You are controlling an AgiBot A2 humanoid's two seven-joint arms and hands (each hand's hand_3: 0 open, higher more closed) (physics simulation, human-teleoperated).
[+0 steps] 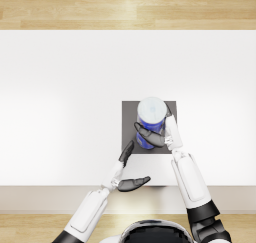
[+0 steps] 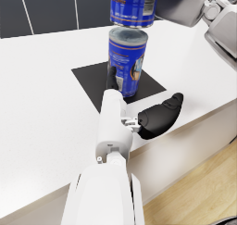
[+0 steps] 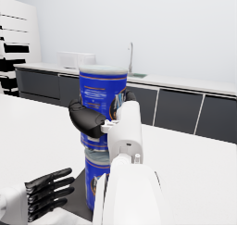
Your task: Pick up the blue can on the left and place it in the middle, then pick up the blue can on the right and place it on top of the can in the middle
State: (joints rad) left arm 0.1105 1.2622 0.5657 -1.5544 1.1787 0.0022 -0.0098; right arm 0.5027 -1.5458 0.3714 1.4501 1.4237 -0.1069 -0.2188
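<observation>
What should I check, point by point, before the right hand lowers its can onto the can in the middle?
1. Right hand grips the upper can: ok.
2. Lower can stands upright on the dark mat: ok.
3. A gap shows between the two cans in the left wrist view, so not yet stacked: ok.
4. Upper can is centred over the lower can: roughly in line, exact centring cannot tell.
5. Left hand holds nothing and is apart from the cans: ok.

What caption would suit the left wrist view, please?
Right hand holds the upper blue can just above the lower blue can on the dark mat.
</observation>
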